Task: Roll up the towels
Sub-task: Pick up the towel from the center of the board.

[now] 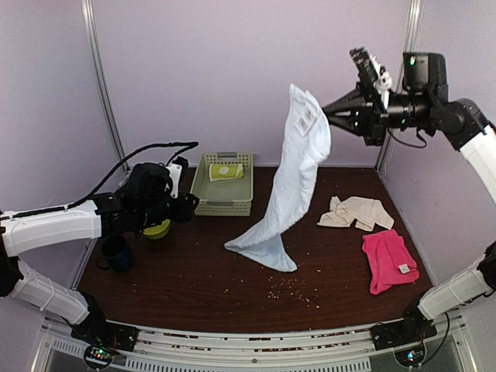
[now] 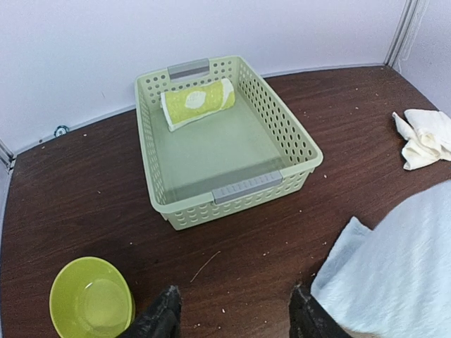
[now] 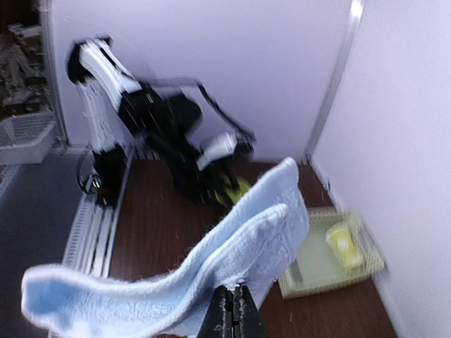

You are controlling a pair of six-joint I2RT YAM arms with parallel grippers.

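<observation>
Now the right hand [image 1: 327,111] pinches the blue towel [image 1: 298,174] shut by its top edge, cloth dangling below it, bottom corner resting on the table [image 1: 194,279]. It looks soft, light and floppy, best taken at a corner. Left hand [image 2: 232,310] hangs open, empty, well apart.

Soft, even light falls flat on the pale walls [image 1: 232,62] and leaves only faint shadows on the dark tabletop [image 1: 194,271]. The overhead and left wrist views are sharp, though the front rail [image 1: 232,345] bows slightly at the overhead's bottom edge. The right wrist view is smeared: the left arm [image 3: 162,127] streaks, the light blue towel [image 3: 232,253] and green basket [image 3: 320,260] look soft, and the corner post [image 3: 338,70] glares white.
</observation>
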